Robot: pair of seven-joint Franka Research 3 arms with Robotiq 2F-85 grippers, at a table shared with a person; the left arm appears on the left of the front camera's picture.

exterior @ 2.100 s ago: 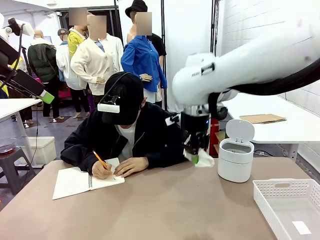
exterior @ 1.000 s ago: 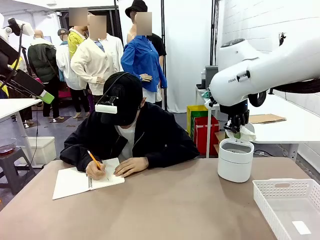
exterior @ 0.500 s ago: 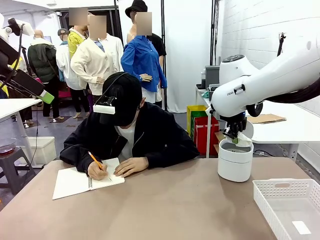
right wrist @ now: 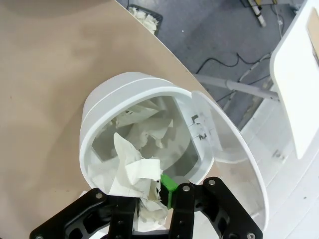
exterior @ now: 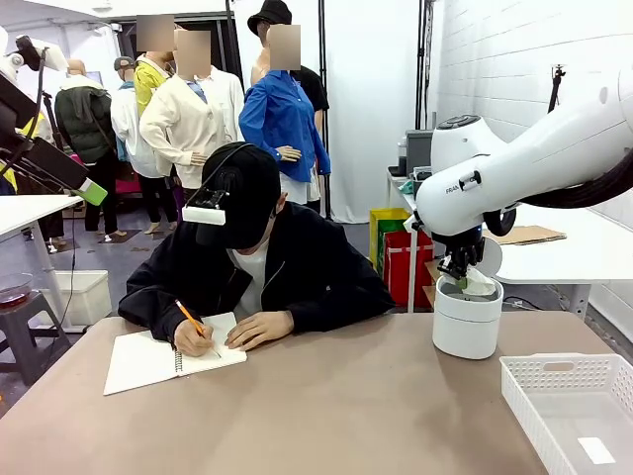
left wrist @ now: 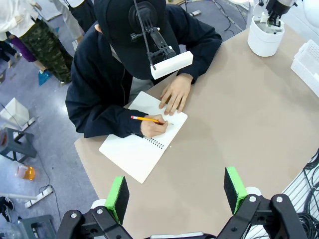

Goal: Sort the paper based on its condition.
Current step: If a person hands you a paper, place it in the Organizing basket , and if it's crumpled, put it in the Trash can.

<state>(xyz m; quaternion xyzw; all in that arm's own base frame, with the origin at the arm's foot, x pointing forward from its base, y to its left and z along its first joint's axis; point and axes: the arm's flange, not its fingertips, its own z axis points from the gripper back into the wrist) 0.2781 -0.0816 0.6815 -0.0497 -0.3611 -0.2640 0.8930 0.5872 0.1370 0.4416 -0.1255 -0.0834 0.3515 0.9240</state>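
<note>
1. Left hand: wide open, green pads well apart, held high over the bench and looking down on it.
2. Toward the bench's far left corner, a white spiral-bound notebook, lying open and flat.
3. Just behind the far edge, a person in a dark jacket and black cap, bent over the notebook, one palm flat on the page, the other holding a yellow pencil with its tip on the paper.
4. Near the far right corner, a white round bin, upright, lid tipped back and open.
5. Right hand: pointed down into the bin's mouth, closed on the paper, a crumpled white wad pinched between the fingers, a green pad showing at its side.
6. The paper: held over the opening within the rim, above more crumpled white scraps lying inside the bin.
7. At the near right corner, a white slotted plastic basket, apart from the bin, with a small white slip flat on its floor.
</note>
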